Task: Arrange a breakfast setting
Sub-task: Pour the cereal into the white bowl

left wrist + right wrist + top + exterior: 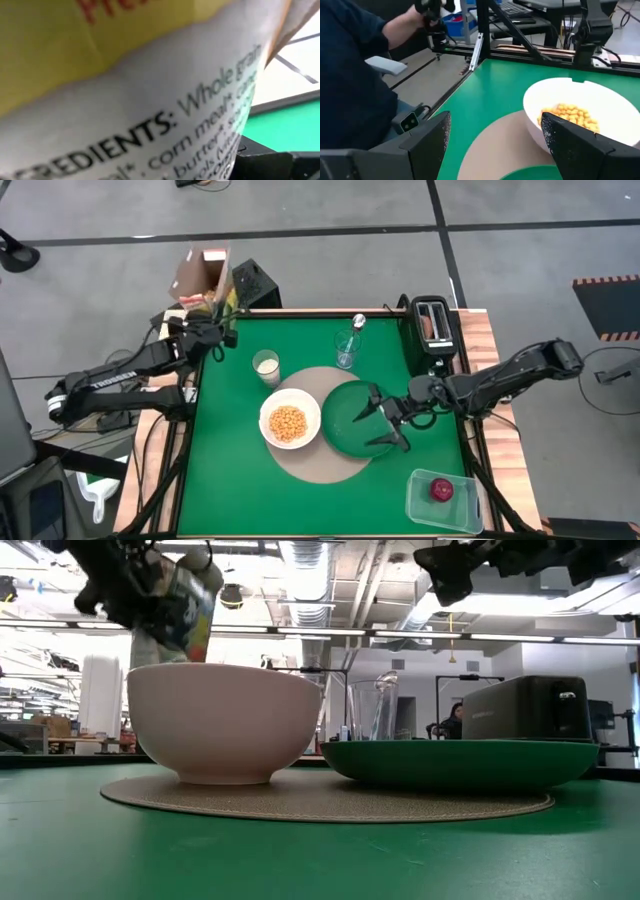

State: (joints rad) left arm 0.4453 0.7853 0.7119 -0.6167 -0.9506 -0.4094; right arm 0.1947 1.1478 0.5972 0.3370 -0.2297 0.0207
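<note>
Near the table's (230,480) front right corner, one small red fruit (441,489) sits in a clear plastic tub (445,502). Mid-table, one round woven tan mat (318,465) carries a smooth white bowl (290,420) of cereal and a green plate (348,425), the right gripper (383,421) above it, fingers apart. Beyond stand one glass with something white in it and one clear glass (346,350). At the far left corner, the left gripper (212,330) is clamped on a printed package (205,280).

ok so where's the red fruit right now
In the high view the small red fruit sits inside a clear container at the table's near right corner, beyond the green plate from the mat.
</note>
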